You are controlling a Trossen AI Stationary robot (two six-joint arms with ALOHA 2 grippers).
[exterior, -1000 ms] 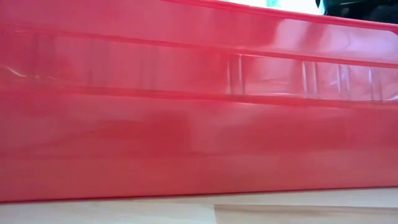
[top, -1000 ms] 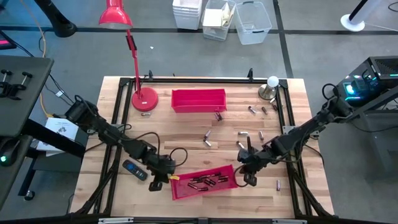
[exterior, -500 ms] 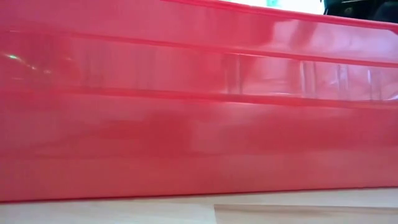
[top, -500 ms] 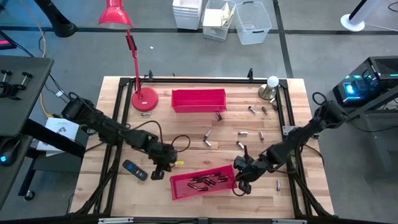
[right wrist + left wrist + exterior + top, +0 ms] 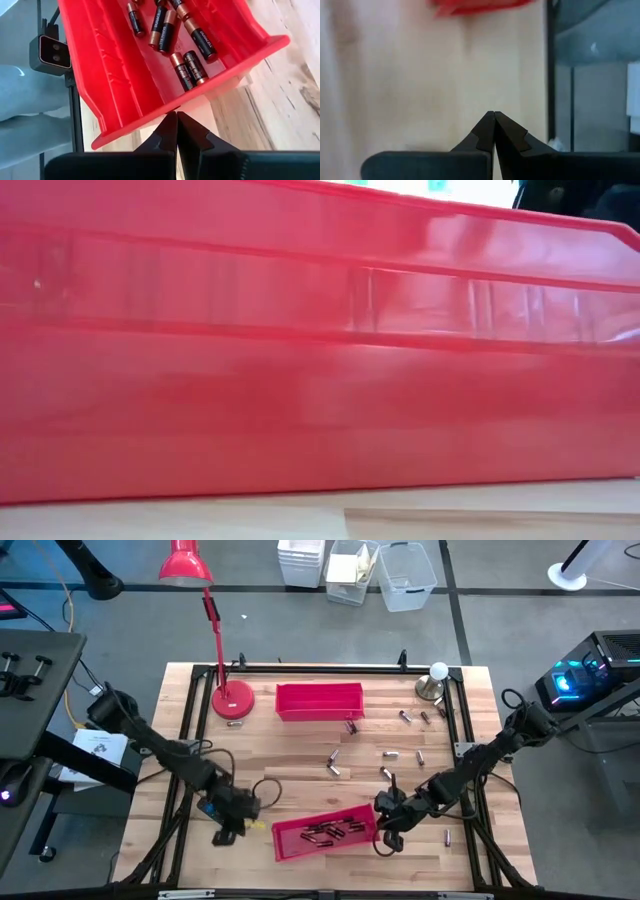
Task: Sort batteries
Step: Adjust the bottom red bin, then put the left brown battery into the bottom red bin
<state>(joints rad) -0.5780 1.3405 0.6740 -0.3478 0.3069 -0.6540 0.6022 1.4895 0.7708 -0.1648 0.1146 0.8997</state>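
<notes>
- Right tool (image 5: 388, 831): fingers together, empty, tips against the near red tray's (image 5: 290, 840) end wall (right side).
- Left tool (image 5: 226, 830): pinched together, empty, left of that tray.
- Batteries (image 5: 190, 67): some in near tray, others loose on desk (image 5: 290, 755).

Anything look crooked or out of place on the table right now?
Yes: the near red tray sits skewed to the table's edge, unlike the far red tray, which sits square. The shut right gripper is at its end wall. Loose batteries lie scattered mid-table.

Two red trays (image 5: 319, 700), one red lamp (image 5: 228, 690), two hands (image 5: 386, 832).
</notes>
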